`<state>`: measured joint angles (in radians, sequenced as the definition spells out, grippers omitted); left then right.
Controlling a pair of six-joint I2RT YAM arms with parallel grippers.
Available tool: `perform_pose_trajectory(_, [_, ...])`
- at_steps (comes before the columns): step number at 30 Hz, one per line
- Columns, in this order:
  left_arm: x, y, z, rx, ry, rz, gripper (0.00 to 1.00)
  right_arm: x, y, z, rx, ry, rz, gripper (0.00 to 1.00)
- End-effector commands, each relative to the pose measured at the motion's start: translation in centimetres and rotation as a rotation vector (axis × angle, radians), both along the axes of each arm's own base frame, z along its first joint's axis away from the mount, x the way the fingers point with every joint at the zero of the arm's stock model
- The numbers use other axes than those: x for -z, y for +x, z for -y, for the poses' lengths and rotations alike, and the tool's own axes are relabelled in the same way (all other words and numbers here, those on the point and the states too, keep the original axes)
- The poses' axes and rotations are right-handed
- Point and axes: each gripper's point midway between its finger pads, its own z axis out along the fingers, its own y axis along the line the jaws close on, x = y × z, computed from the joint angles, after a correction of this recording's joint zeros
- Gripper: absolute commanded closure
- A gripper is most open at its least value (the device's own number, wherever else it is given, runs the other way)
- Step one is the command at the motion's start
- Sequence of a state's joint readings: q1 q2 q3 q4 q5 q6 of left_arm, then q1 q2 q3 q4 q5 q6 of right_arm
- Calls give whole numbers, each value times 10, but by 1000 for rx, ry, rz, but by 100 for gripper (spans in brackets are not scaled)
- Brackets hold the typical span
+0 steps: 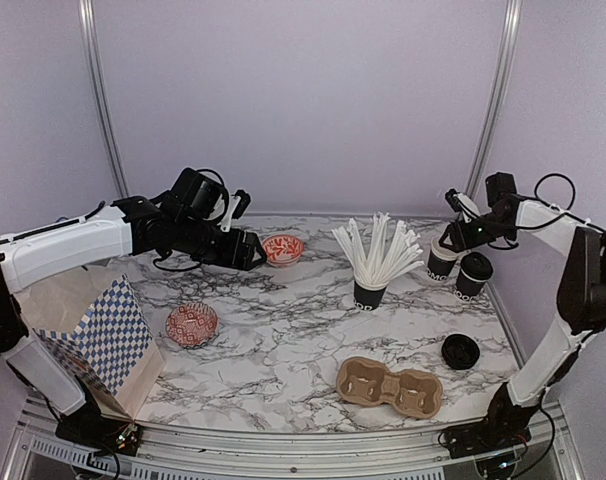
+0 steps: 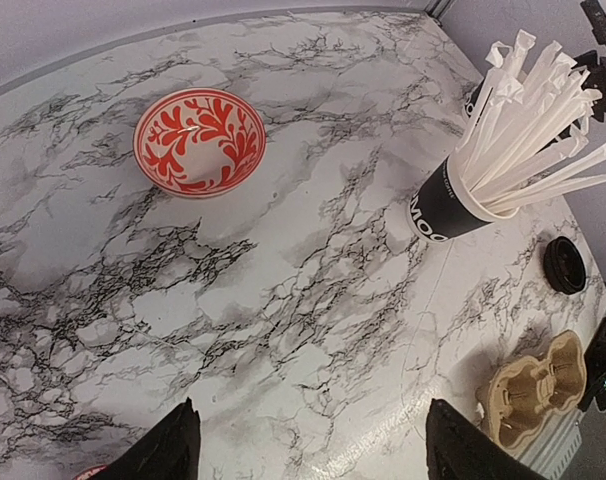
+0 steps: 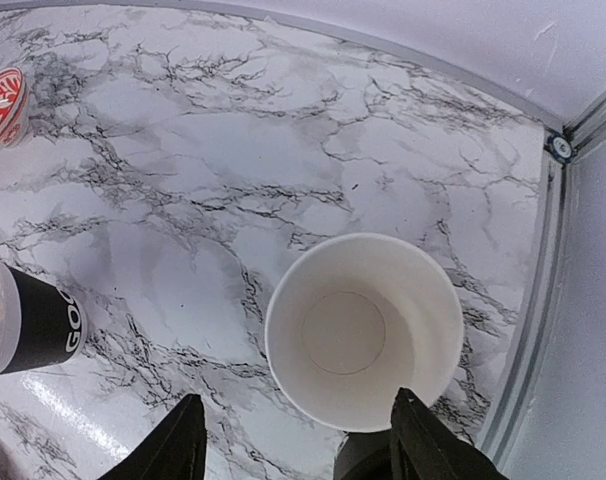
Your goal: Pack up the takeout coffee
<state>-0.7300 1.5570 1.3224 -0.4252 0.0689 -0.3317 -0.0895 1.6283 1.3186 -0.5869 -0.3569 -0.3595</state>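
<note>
— At the upper right of the overhead frame, what's the right claw (image 1: 455, 232) doing?
— Hanging over the open cup (image 3: 363, 330), fingers (image 3: 173, 445) apart, nothing gripped. A second cup (image 1: 473, 272), seemingly lidded, stands just beside it; the spare lid (image 1: 460, 351) lies lower down, near the carrier tray (image 1: 389, 386).
— Which step?
— Picking up the open cup, I'd judge. Next it must drop around the wall and close gently, not crushing paper.
— The left claw (image 2: 308, 420)?
— Apart too, empty, over bare marbled table (image 2: 283, 300) near a red bowl (image 2: 199, 140).
— Surroundings?
— Mid-table a straw cup (image 1: 371, 288), lower left a checked bag (image 1: 98, 335), plain pale walls (image 1: 303, 100).
</note>
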Motion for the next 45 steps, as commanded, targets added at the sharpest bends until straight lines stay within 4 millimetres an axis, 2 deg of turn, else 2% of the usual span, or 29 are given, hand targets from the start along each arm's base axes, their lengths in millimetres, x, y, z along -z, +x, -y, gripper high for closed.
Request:
perform_pose_trajectory(1, [-9,0,-3,2,4,7,22,1,10,-12,-41,-15,-23,41])
perform_pose_trajectory(8, [-7,1,-4,3,15,8,22,21,15,-21,-80,-30,-90,48])
perform_pose_trajectory(15, [-5,2,-2,10,18,4,22,41,18,-23,-93,-39,-144,58])
perform_pose_trajectory(21, [-2,3,-1,12,25,-2,22,49,22,-24,-103,-45,-159,75])
perform_pose_trajectory(26, [-1,2,0,15,24,-7,22,41,27,-28,-113,-36,-130,91])
perform_pose_trajectory(29, [-2,3,0,16,24,-4,22,25,31,-35,-127,-27,-84,100])
perform_pose_trajectory(31, [-3,4,1,18,26,-3,22,14,33,-38,-128,-26,-53,100])
perform_pose_trajectory(36, [-8,7,1,17,34,9,22,-26,32,-74,-183,-32,46,100])
perform_pose_trajectory(39, [-12,9,0,12,42,21,22,-64,33,-94,-202,-43,141,100])
perform_pose_trajectory(43, [-19,14,-4,-11,60,46,21,-129,32,-119,-226,-41,297,100])
perform_pose_trajectory(45, [-21,20,-12,-55,92,66,19,-163,29,-132,-248,-37,377,100])
